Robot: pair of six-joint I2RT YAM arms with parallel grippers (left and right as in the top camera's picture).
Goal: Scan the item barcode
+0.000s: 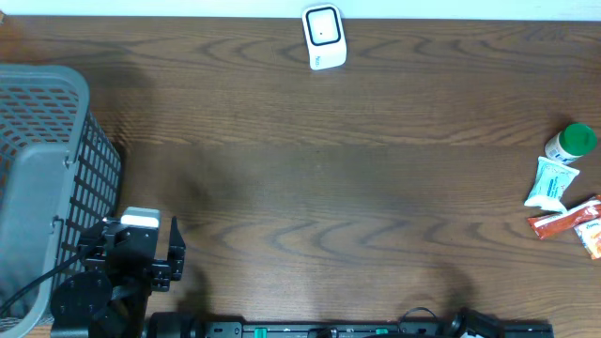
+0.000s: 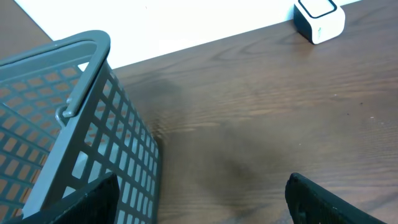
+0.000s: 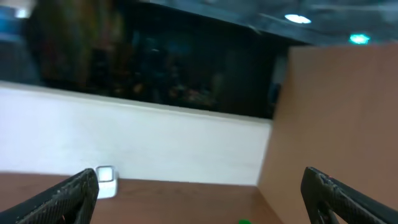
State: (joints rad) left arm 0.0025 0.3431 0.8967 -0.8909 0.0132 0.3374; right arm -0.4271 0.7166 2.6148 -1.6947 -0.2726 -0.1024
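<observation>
A white barcode scanner (image 1: 324, 38) stands at the table's far edge; it also shows as the scanner (image 2: 320, 18) in the left wrist view and, small, as the scanner (image 3: 106, 180) in the right wrist view. The items lie at the right edge: a green-capped bottle (image 1: 573, 143), a white and blue packet (image 1: 549, 183) and a red packet (image 1: 563, 221). My left gripper (image 1: 136, 235) (image 2: 202, 205) is open and empty beside the basket, far from the items. My right gripper (image 3: 199, 205) is open, empty and raised, looking toward the back wall.
A grey mesh basket (image 1: 38, 169) (image 2: 62, 124) fills the left side, right next to my left gripper. An orange packet (image 1: 592, 241) lies at the right border. The right arm's base (image 1: 488, 327) sits at the front edge.
</observation>
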